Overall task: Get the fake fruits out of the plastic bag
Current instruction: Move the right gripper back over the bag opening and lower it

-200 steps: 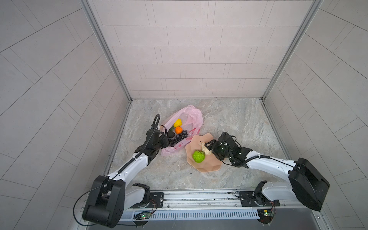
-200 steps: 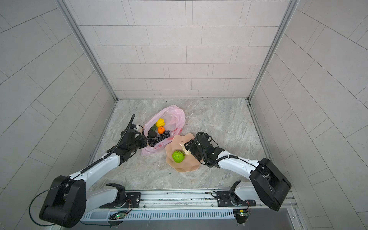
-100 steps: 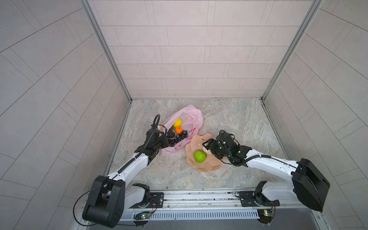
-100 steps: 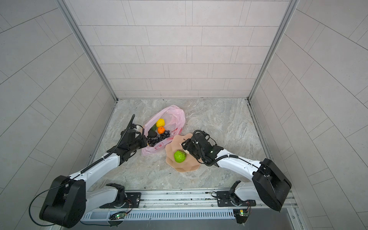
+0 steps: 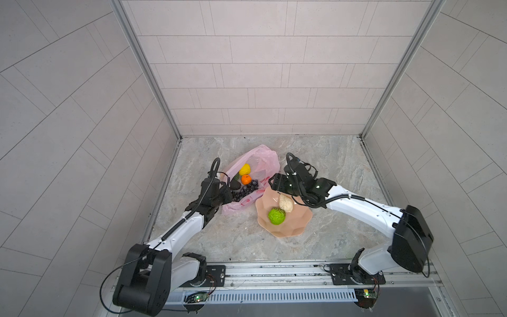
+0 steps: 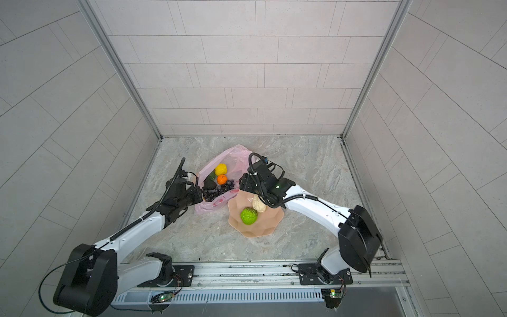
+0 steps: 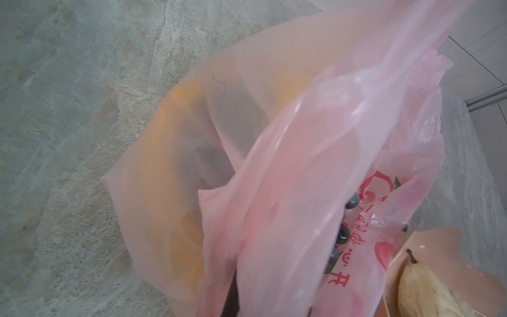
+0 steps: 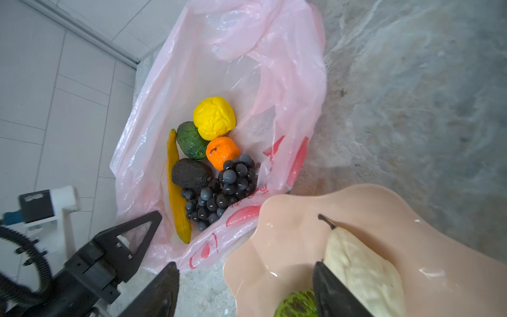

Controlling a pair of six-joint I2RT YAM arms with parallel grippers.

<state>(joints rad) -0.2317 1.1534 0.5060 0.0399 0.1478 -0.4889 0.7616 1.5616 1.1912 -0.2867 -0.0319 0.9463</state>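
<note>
The pink plastic bag [image 5: 263,162] [image 8: 288,82] lies open on the floor. Inside it are a yellow bumpy fruit [image 8: 214,118], a dark green fruit [image 8: 190,141], an orange [image 8: 222,152], an avocado [image 8: 190,173], a grape bunch [image 8: 219,192] and a banana [image 8: 177,192]. My left gripper [image 5: 226,192] [image 7: 233,302] is shut on the bag's near edge, and the plastic covers its fingers. My right gripper [image 5: 275,182] [image 8: 244,267] hangs open and empty over the bowl's rim beside the bag. A cream pear [image 5: 285,203] and a bright green bumpy fruit [image 5: 276,216] lie in the bowl.
The peach scalloped bowl [image 5: 299,227] [image 6: 271,227] sits right of the bag, its rim touching the plastic. Tiled walls close in the marble floor on three sides, and the arms' rail runs along the front.
My open right gripper has moved away from the pear, across the bowl toward the bag. The pear stays in the bowl. The left gripper has not moved.
</note>
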